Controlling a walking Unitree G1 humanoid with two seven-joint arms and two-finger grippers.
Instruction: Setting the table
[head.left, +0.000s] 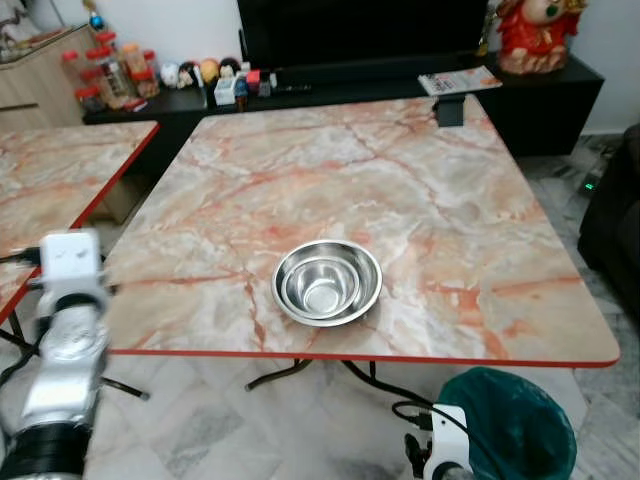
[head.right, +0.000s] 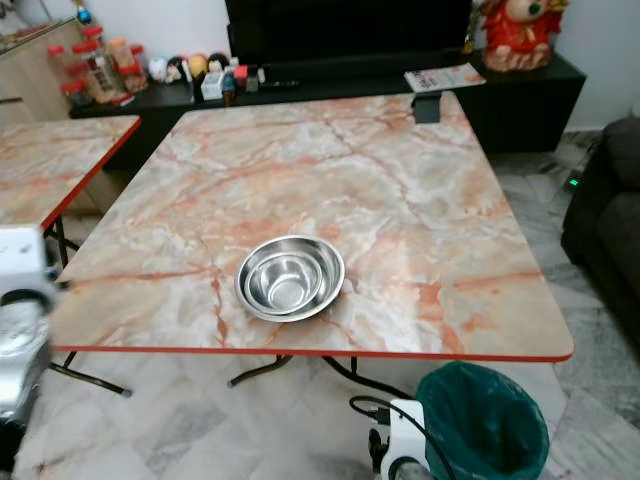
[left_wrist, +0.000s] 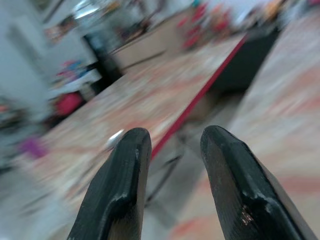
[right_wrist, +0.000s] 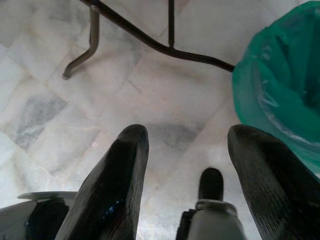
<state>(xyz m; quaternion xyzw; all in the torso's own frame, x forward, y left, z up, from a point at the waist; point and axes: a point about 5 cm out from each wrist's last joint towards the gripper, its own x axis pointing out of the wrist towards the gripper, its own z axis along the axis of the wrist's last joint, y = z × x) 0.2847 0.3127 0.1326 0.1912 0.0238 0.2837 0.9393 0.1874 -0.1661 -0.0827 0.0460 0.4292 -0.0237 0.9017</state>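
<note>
Nested steel bowls (head.left: 327, 282) sit near the red-edged marble table's (head.left: 480, 210) front edge; both the left gripper (left_wrist: 172, 165) and the right gripper (right_wrist: 187, 150) hang open, empty.

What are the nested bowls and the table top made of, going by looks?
Bowls: likely stainless steel, polished; silver with bright mirror-like glare inside, thin rims.
Table top: marble-look surface, cream with orange-red veining, slight sheen. The thin slab, red edge band and folding black metal legs suggest printed laminate rather than stone, though I can't confirm.
</note>
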